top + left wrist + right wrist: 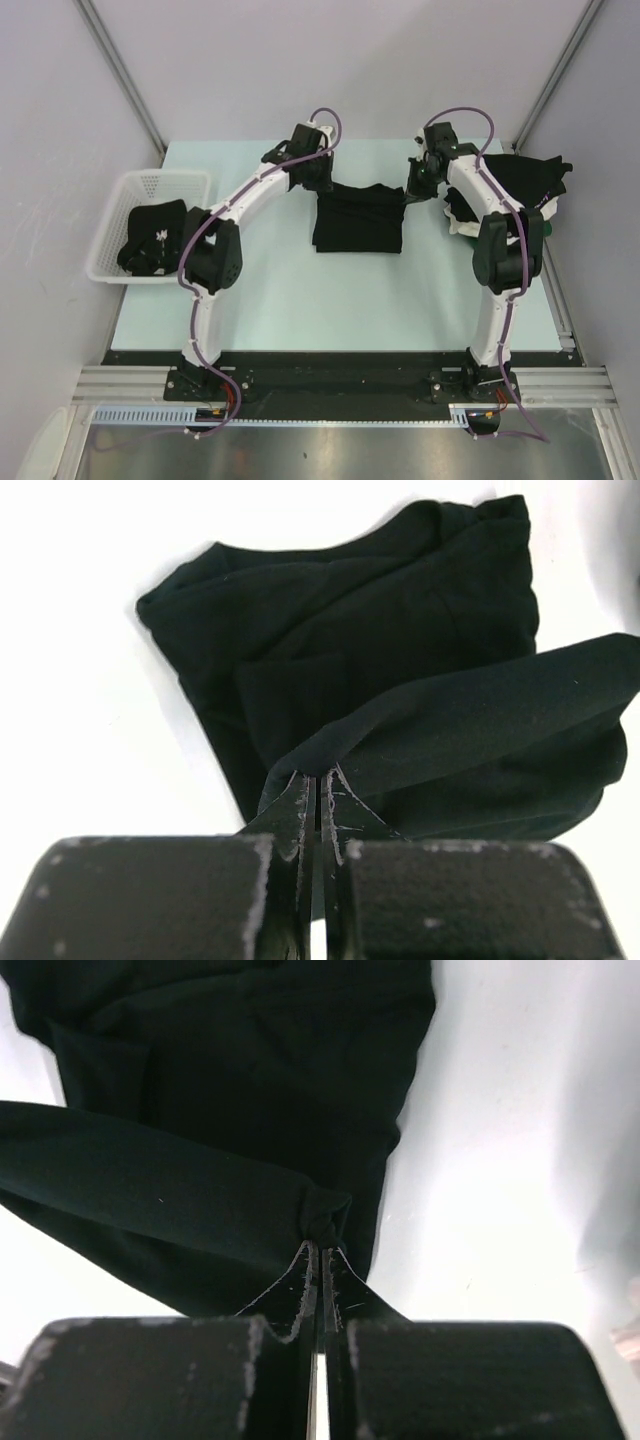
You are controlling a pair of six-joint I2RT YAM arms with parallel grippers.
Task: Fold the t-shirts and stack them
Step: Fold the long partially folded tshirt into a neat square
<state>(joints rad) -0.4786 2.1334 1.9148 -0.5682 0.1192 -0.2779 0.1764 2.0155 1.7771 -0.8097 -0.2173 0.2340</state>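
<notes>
A black t-shirt (pixel 360 222) lies partly folded in the middle of the table. Its far edge is lifted at both corners. My left gripper (pixel 322 186) is shut on the far left corner, and the left wrist view shows the cloth (pixel 420 680) pinched at the left gripper's (pixel 318 777) tips. My right gripper (pixel 413 190) is shut on the far right corner; in the right wrist view a bunched fold (pixel 200 1180) is clamped at the right gripper's (pixel 320 1247) tips. A pile of black t-shirts (pixel 525 180) with some white cloth (pixel 460 226) under it sits at the right.
A white mesh basket (pixel 120 190) stands at the table's left edge with a black shirt (pixel 150 238) bearing a small mark inside. The right arm's upper link (pixel 505 250) reaches over the right pile. Grey walls close in both sides.
</notes>
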